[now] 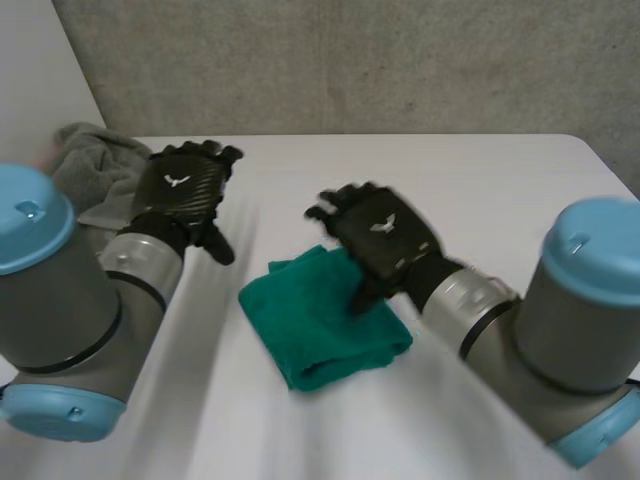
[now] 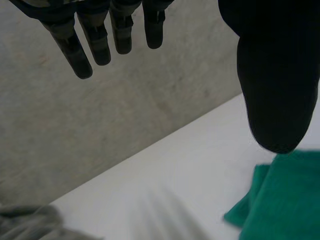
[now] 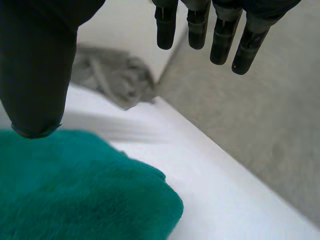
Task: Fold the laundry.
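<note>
Background: a white table (image 1: 480, 190) stands before a rough grey wall (image 1: 350, 60).
Far left: a grey cloth (image 1: 95, 165) lies crumpled at the far left corner of the table, not folded.
Left side: the left hand (image 1: 180, 195) hovers over the table just beside the grey cloth. In its wrist view the fingers (image 2: 100, 47) are straight, the thumb (image 2: 275, 90) stands wide from them, and nothing is between.
Middle: the green towel (image 1: 320, 320) lies flat on the table and looks folded into a thick rectangle.
Right side: the right hand (image 1: 380, 240) is over the far right part of the green towel, palm down. Its fingers (image 3: 197, 30) are straight and apart from the thumb (image 3: 35, 75), and it holds nothing. The thumb tip is over the pile; I cannot tell if it touches.
Handling: I judge the towel to be light, soft and limp, with a fluffy pile that is not slippery. It will sag and the layers may slide open if lifted by one point.
Where to hold: pinch a corner or a free edge through all layers, better with both hands.
Towel to hands: partly under the right hand and near the left hand, but apart from it.
</note>
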### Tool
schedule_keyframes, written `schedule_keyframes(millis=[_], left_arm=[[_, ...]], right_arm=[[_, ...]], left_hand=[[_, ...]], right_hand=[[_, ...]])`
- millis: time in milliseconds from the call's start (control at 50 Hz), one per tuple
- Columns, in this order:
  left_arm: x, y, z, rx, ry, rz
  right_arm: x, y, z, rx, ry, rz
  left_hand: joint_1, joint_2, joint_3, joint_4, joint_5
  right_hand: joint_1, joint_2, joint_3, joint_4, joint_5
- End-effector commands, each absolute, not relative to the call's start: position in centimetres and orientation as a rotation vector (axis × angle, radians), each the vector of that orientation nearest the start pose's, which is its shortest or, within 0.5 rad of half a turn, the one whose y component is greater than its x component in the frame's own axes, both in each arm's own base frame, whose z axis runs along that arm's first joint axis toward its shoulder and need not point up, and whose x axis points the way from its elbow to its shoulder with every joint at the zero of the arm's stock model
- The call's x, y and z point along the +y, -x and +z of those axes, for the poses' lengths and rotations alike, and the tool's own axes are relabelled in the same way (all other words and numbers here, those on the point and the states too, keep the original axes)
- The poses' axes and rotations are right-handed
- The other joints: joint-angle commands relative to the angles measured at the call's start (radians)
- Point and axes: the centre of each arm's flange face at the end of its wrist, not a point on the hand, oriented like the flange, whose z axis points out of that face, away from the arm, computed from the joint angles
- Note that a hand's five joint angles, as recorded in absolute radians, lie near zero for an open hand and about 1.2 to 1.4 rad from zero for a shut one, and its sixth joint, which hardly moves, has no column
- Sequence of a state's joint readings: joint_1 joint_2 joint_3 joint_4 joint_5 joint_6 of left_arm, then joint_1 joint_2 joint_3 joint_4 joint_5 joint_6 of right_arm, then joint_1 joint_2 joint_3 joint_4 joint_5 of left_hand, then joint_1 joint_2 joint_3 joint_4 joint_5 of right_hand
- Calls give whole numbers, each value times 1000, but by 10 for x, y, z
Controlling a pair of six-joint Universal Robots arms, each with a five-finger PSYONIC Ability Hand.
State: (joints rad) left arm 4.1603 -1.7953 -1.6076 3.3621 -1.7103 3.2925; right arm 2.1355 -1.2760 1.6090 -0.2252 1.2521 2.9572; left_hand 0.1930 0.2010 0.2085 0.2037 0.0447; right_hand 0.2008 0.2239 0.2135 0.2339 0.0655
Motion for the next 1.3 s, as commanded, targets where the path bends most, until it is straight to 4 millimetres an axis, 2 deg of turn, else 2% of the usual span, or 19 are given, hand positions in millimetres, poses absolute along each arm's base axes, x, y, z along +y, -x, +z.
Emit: schedule_keyframes(millis=[20,120,280,340,440,500,560,580,600,640,700,720,800,880,960,1020,1160,1300], left_arm=[[-210,322,219,2433,-855,-2221],[-201,328,185,2525,-937,-2035],[-196,328,135,2607,-1012,-1759],[-196,327,126,2623,-1029,-1701],[-199,325,121,2615,-1068,-1627],[-202,324,124,2601,-1076,-1635],[-208,322,137,2579,-1056,-1686],[-210,322,144,2569,-1046,-1717],[-212,324,164,2546,-1030,-1804],[-212,327,191,2511,-1045,-1935],[-211,330,213,2489,-1088,-2038],[-214,329,226,2472,-1107,-2100],[-224,319,257,2431,-1156,-2234],[-221,315,273,2438,-1297,-2287],[-215,315,279,2487,-1463,-2274],[-215,313,279,2513,-1512,-2259],[-222,307,278,2538,-1483,-2250],[-223,306,272,2561,-1452,-2219]], right_arm=[[-233,-320,195,1988,876,-1461],[-242,-326,170,2103,1011,-1335],[-255,-333,142,2170,1092,-1261],[-256,-334,138,2172,1123,-1266],[-260,-330,143,2181,1183,-1339],[-261,-327,153,2182,1157,-1396],[-260,-324,159,2163,1136,-1443],[-258,-322,160,2149,1117,-1477],[-256,-321,160,2141,1112,-1489],[-253,-318,164,2110,1054,-1552],[-249,-312,170,2106,969,-1601],[-247,-308,173,2118,907,-1615],[-246,-292,168,2203,762,-1573],[-241,-277,154,2282,651,-1471],[-232,-272,142,2320,618,-1392],[-227,-270,131,2336,620,-1343],[-225,-277,120,2289,617,-1275],[-234,-284,114,2250,563,-1271]], left_hand=[[6,-2,-10,-5,-20],[6,-2,-10,-5,-20],[6,-2,-10,-5,-20],[6,-2,-10,-5,-20],[6,-2,-10,-5,-20],[-3,-11,-18,-14,-29],[-9,-17,-24,-20,-35],[-9,-17,-24,-20,-35],[-15,-23,-30,-25,-41],[-15,-23,-30,-25,-41],[-15,-23,-30,-25,-41],[-15,-23,-30,-25,-41],[-12,-20,-27,-23,-38],[-12,-20,-27,-23,-38],[-12,-20,-27,-23,-38],[-9,-17,-24,-20,-35],[-6,-14,-21,-17,-32],[-6,-14,-21,-17,-32]], right_hand=[[-26,-49,-39,-59,-66],[-26,-49,-39,-59,-66],[-26,-49,-39,-59,-66],[-26,-49,-39,-59,-66],[-26,-49,-39,-59,-66],[-26,-49,-39,-59,-66],[-26,-49,-39,-59,-66],[-26,-49,-39,-59,-66],[-26,-49,-39,-59,-66],[-26,-49,-39,-59,-66],[-26,-49,-39,-59,-66],[-26,-49,-39,-59,-66],[-26,-49,-39,-59,-66],[-26,-49,-39,-59,-66],[-26,-49,-39,-59,-66],[-26,-49,-39,-59,-66],[-26,-49,-39,-59,-66],[34,11,21,1,-5]])
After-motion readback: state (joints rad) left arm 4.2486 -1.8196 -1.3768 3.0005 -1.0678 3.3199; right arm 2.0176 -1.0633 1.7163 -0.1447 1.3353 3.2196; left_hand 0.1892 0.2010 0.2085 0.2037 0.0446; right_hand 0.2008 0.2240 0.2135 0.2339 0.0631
